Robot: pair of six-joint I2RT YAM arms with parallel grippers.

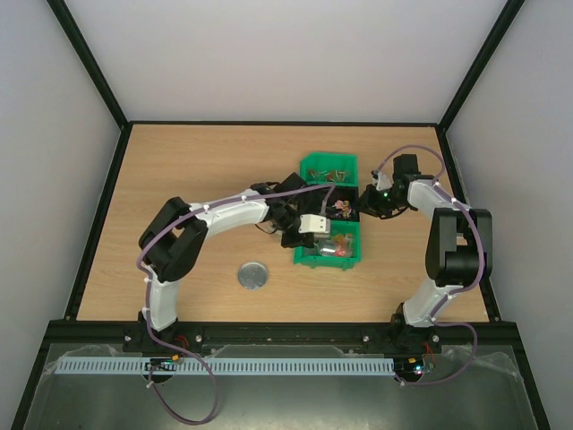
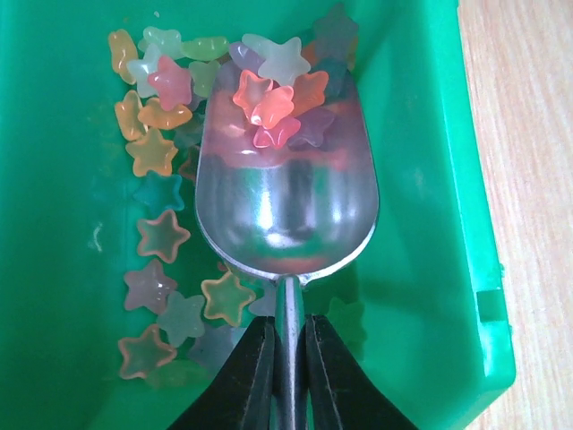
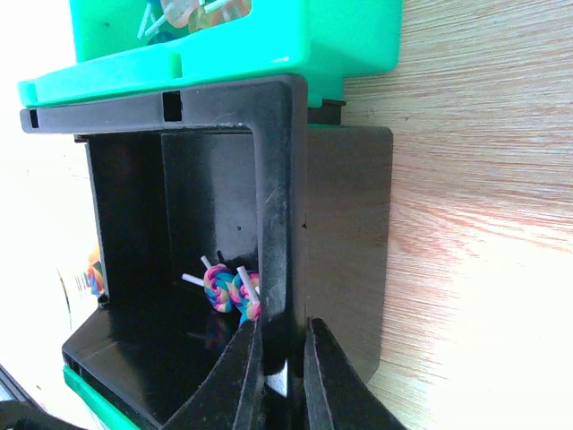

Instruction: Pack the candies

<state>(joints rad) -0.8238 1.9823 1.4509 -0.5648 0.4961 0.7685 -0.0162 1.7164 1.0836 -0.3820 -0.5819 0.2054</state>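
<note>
The left claw (image 2: 288,327) sits closest to the left wrist view, closed tight on the thin handle of a metal scoop (image 2: 286,206). The grip is low on the stem, so the bowl reaches well ahead of the fingers and can dig without the claw fouling the wall. The bowl lies inside a green bin (image 2: 421,179), nose down among the candies (image 2: 150,152) - small translucent stars in pink, orange, yellow and green. A few rest at the scoop's front lip, while most lie loose on the bin floor along the bowl's left side and beyond its tip. It looks like a scooping stroke partly loaded.

From above, a round lid (image 1: 252,275) lies flat on the surface (image 1: 179,161), left of the bins and well apart from them; I judge it was set aside to keep a container open, though I cannot tell which.

Further right, a black bin (image 3: 277,179) stands between the green bin and a second green bin (image 3: 269,36); it holds a couple of swirled lollipops (image 3: 228,291). The right claw (image 3: 283,336) is pinched shut on this black bin's side wall - probably to brace the row so the scoop's push does not slide it.
</note>
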